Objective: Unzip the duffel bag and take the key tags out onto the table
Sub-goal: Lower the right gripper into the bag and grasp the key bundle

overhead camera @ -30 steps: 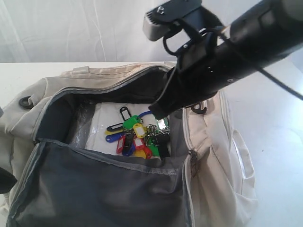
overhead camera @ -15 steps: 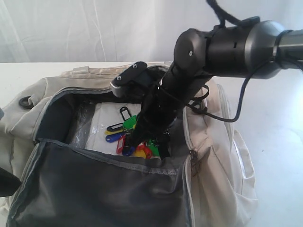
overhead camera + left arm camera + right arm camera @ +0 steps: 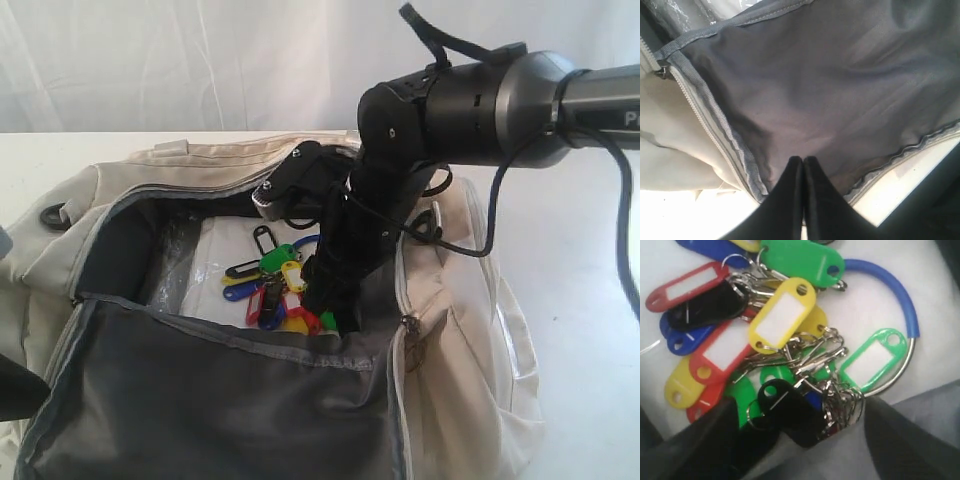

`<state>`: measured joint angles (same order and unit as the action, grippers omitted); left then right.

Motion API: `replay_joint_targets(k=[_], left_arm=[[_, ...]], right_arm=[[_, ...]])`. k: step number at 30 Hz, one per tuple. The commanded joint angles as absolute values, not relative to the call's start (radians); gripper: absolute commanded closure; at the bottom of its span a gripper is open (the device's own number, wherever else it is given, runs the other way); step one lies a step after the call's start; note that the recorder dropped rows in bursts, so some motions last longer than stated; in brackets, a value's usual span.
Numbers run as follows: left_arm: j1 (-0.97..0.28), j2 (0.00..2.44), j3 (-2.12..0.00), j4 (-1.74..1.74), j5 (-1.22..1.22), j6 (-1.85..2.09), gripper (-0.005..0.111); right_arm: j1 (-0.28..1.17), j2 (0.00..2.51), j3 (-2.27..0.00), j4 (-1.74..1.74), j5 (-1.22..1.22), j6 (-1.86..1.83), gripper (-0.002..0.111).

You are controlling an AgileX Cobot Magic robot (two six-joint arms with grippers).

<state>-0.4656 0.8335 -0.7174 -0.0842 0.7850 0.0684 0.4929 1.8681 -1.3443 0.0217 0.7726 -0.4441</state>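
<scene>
Shifting rightward in duffel bag, right pincer spread, key tags uncovered

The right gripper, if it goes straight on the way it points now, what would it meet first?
The key tags. The right gripper points down into the open duffel bag, jaws apart either side of the bunch; a black tag lies nearest. How close is unclear.

Cream duffel bag unzipped on white table, colourful key tags bunched inside
</scene>
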Motion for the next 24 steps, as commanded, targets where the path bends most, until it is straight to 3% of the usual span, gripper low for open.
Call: replay_joint_targets(k=[1, 7, 15, 17, 23, 24], left_arm=[[-0.474, 0.827, -0.71, -0.097, 0.793, 0.075, 0.107], [-0.474, 0.827, -0.71, -0.097, 0.793, 0.075, 0.107], [-0.474, 0.827, -0.71, -0.097, 0.793, 0.075, 0.107], [-0.474, 0.827, -0.71, -0.097, 0.793, 0.075, 0.107], [-0.474, 0.827, -0.71, -0.097, 0.793, 0.075, 0.107], [-0.474, 0.827, -0.71, -0.097, 0.793, 0.075, 0.107]], right_arm=[[0.517, 1.915, -1.351, 0.0, 0.729, -0.495, 0.039], [0.538, 1.985, -1.395, -0.008, 0.642, -0.494, 0.039], [0.538, 2.121, -1.496, -0.04, 0.821, -0.406, 0.047], [0.538, 2.124, -1.504, -0.031, 0.842, -0.406, 0.058], [0.54, 2.113, -1.55, -0.022, 0.901, -0.406, 0.109], [0.54, 2.111, -1.564, -0.019, 0.912, -0.403, 0.108]])
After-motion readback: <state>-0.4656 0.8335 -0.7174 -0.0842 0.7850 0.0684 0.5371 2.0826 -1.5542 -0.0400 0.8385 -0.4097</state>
